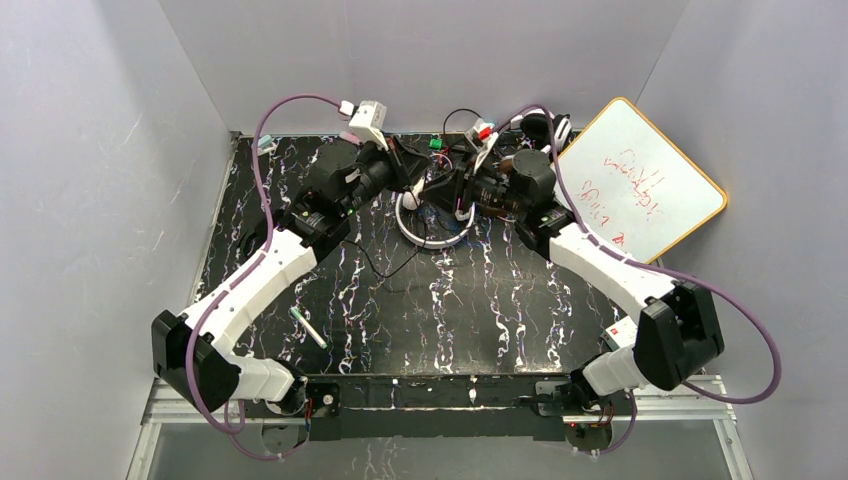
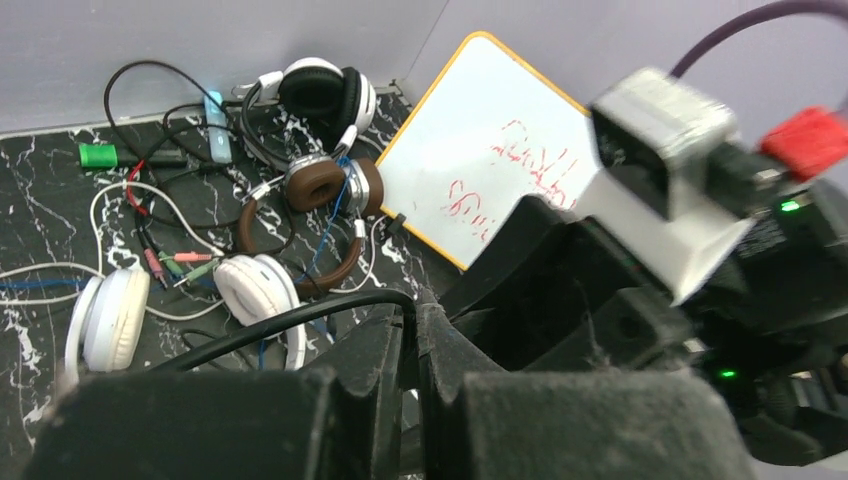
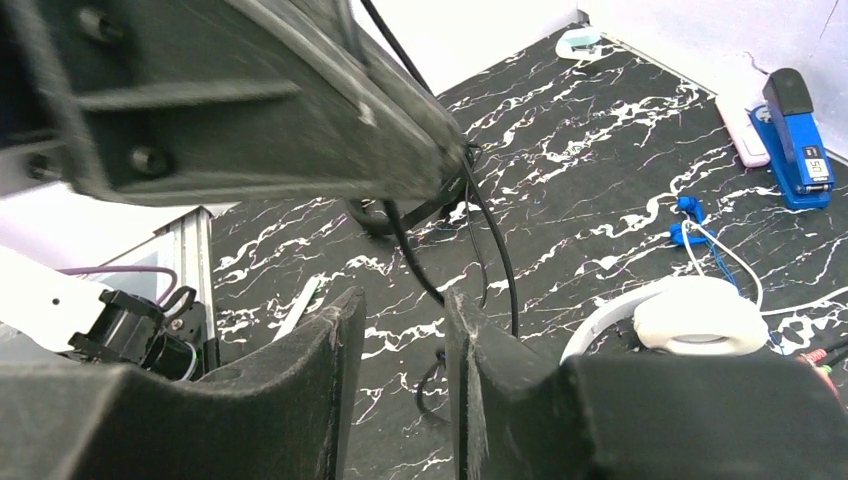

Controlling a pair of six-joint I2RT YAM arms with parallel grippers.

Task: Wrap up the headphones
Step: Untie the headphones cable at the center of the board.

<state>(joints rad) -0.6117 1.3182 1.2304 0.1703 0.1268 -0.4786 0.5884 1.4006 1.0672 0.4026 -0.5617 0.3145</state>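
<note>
Black cord (image 2: 300,316) is pinched in our left gripper (image 2: 415,322), our right gripper (image 3: 405,320) gapes loose, and we see the headphones (image 2: 310,188) lying unwrapped.

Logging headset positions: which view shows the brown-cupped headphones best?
Left wrist: the brown-cupped headphones lie in full sight beside the whiteboard. Top external hides them behind the arms; right wrist shows none of them.

Black desk (image 1: 450,300) veined white. Pale grey walls (image 1: 100,150). Purple cables (image 1: 258,150) over white-and-black arms (image 1: 270,265). Beyond black left pincer (image 2: 413,325): white headphones (image 2: 255,290), brown-cupped pair (image 2: 312,188), black-cupped pair (image 2: 322,95) in white shells, green plug (image 2: 98,155), white board (image 2: 480,150) edged yellow, scrawled red. By black right pincer (image 3: 405,300), black cord (image 3: 412,262); far beyond, blue stapler (image 3: 797,135).
</note>
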